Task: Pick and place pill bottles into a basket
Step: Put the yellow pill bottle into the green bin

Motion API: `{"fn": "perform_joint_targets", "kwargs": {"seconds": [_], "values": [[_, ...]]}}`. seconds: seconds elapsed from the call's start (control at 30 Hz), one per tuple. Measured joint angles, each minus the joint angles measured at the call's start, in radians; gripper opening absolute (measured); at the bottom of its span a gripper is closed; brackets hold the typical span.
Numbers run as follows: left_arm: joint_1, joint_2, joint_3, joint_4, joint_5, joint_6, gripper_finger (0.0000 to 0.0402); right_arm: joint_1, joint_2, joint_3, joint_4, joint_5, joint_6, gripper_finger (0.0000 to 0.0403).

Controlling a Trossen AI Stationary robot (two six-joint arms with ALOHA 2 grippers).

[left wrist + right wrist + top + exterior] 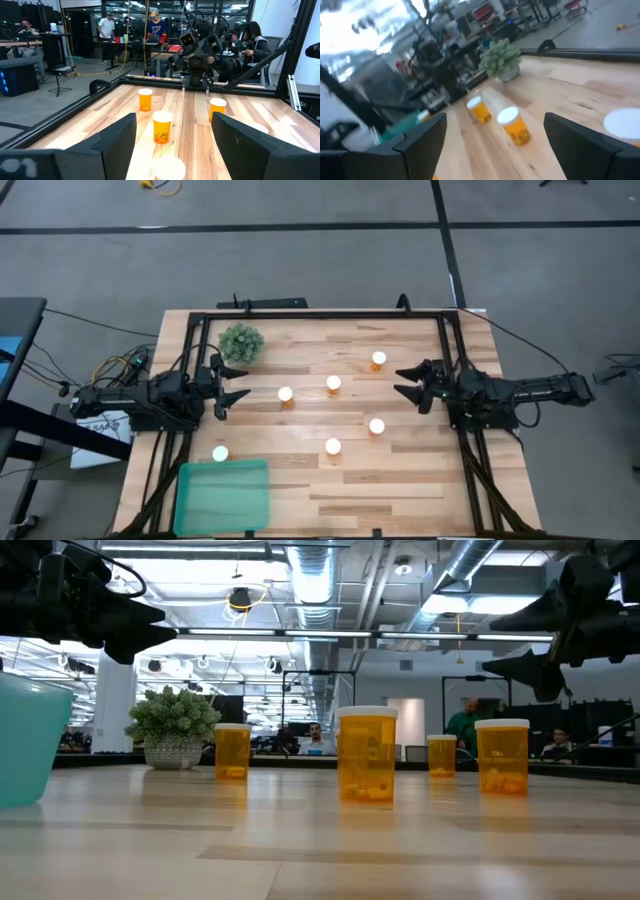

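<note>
On the surface (400,480) six pill bottles (333,384) stand outside the basket (222,496). Left gripper (236,383) and right gripper (404,381) hover apart-fingered, holding nothing

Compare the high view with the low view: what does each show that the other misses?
Only the high view shows all six pill bottles at once, the whole empty basket and both arms, left gripper and right gripper open. Only the low view shows the pills inside the nearest bottle and the room behind. Both show the plant.

Grey floor (300,260), exposed ceiling ducts (470,565)
</note>
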Motion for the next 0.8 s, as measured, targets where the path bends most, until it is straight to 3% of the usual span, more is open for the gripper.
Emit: {"fn": "perform_joint_targets", "kwargs": {"seconds": [0.2, 0.37, 0.53, 0.8], "values": [[0.0, 0.0, 0.0, 0.0, 0.0, -0.003, 0.0249, 0.001, 0.089, 0.0, -0.041, 0.187, -0.115, 0.0319], [0.0, 0.0, 0.0, 0.0, 0.0, -0.008, 0.0249, 0.001, 0.22, 0.026, -0.039, 0.264, -0.161, 0.0308], [0.0, 0.0, 0.0, 0.0, 0.0, 0.0, 0.0249, 0.001, 0.406, 0.09, -0.029, 0.282, -0.165, 0.0302], [0.0, 0.0, 0.0, 0.0, 0.0, 0.0, 0.0249, -0.02, 0.768, 0.251, -0.03, 0.412, -0.072, 0.0301]]}}
